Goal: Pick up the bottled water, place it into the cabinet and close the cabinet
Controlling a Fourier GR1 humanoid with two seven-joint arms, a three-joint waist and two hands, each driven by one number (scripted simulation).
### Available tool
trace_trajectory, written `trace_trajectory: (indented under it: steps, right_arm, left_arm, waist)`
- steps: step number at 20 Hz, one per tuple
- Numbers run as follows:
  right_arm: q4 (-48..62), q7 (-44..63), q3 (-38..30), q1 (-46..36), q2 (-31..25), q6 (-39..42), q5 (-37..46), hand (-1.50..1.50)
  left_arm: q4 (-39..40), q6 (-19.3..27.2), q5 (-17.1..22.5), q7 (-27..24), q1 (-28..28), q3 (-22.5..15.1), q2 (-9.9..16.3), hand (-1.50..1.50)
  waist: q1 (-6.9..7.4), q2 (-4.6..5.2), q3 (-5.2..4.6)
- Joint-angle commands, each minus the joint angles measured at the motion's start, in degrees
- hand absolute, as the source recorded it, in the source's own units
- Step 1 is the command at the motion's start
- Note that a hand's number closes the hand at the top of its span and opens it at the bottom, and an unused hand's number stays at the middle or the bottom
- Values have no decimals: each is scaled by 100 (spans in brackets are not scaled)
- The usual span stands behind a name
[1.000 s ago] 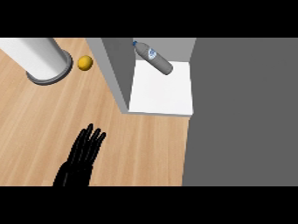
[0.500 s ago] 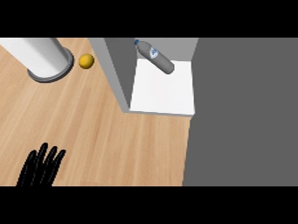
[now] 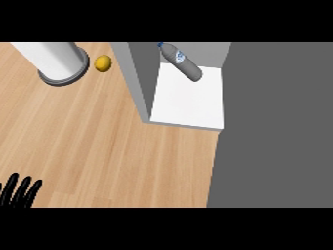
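The bottled water (image 3: 183, 62) lies on its side on the white shelf (image 3: 190, 100) inside the open cabinet (image 3: 141, 78), cap toward the rear, resting diagonally. The left robot hand (image 3: 11, 192) shows at the lower left corner over the bench (image 3: 90, 141), fingers straight and released, holding nothing. The right robot hand is not in view. The bottle is likely light, with a smooth, rounded, slippery wall that may roll if nudged. Any regrasp is best taken across the mid-body, fingers wrapped around the cylinder, not the tapered neck. A yellow fruit (image 3: 103, 63) and a grey cylinder (image 3: 59, 61) stand close to the cabinet.
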Motion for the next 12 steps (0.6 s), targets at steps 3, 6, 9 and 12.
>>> trace_trajectory:
  steps: [3,6,9,12]
  right_arm:
    - [-213,1162,552,-1142,-146,291,403,150]
    - [11,1329,670,-1429,-44,218,287,150]
    - [182,1508,709,-1647,119,78,189,150]
    - [286,1677,691,-1814,280,-24,-4,150]
  left_arm:
    - [-79,-380,190,-77,134,274,353,-150]
    - [91,-512,123,-105,80,254,352,-150]
    - [55,-509,169,-112,103,399,466,-150]
    - [71,-622,181,-126,168,431,545,-150]
  waist:
    - [220,43,-10]
    - [275,67,-47]
    - [317,67,-47]
    - [367,92,-50]
